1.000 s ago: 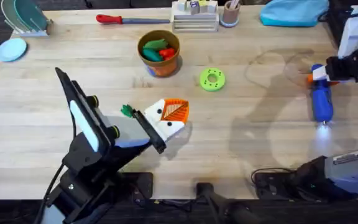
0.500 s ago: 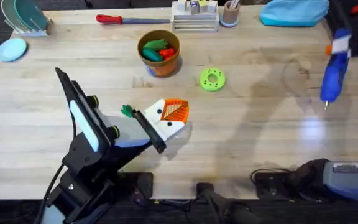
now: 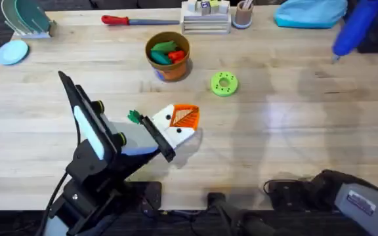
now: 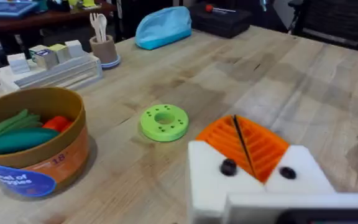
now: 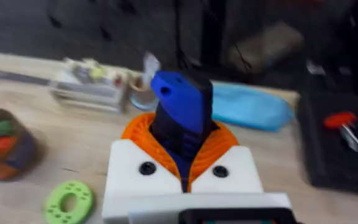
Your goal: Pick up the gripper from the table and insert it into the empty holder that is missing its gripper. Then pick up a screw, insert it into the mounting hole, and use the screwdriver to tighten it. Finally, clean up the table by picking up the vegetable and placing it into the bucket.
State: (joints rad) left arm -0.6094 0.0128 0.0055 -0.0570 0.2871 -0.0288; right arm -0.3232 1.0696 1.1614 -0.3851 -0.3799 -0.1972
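- At the table's [image 3: 294, 131] far right corner, the right gripper [image 5: 182, 163] clamps the blue pen-shaped screwdriver [image 3: 353, 29] aloft.
- Mid-table, the left gripper [image 3: 179, 124] rests with orange ribbed pads pressed together, beside the small green vegetable [image 3: 134, 117].
- Beyond stand the round bucket [image 3: 168, 57] and perforated green disc [image 3: 224, 83].

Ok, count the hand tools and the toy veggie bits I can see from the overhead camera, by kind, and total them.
Blue screwdriver: 1
Red-handled tool: 1
Green vegetable on the table: 1
Green pieces in the bucket: 2
Red pieces in the bucket: cannot count separately
Total: 5, plus the red pieces
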